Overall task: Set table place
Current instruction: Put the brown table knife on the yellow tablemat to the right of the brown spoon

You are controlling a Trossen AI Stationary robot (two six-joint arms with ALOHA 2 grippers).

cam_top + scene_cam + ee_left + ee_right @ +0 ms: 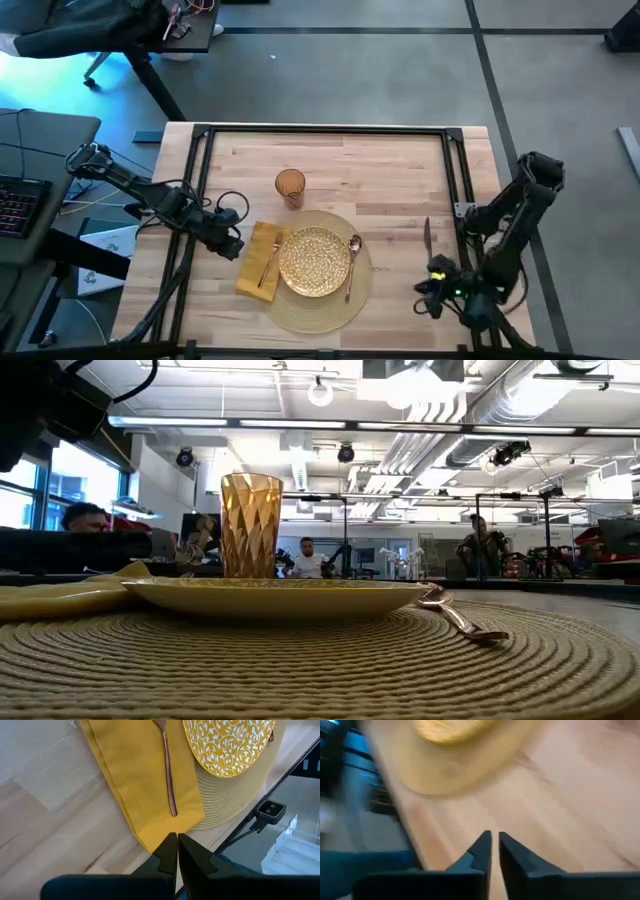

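- Broadly, the light butcher-block wood table [390,170] carries the round tan woven placemat [318,308] at its near-middle edge.
- Lying right of it, a slim dark knife [427,238] runs lengthwise toward the far edge.
- Nearer it, the right gripper [432,290] is almost shut, empty.
- Beside the mustard-yellow cloth napkin [142,780], the left gripper [177,845] is closed, empty.

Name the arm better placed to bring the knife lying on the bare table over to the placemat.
Right. The knife lies on the right of the table, close to the right claw. The left claw sits beyond the napkin, with plate and placemat between it and the knife.
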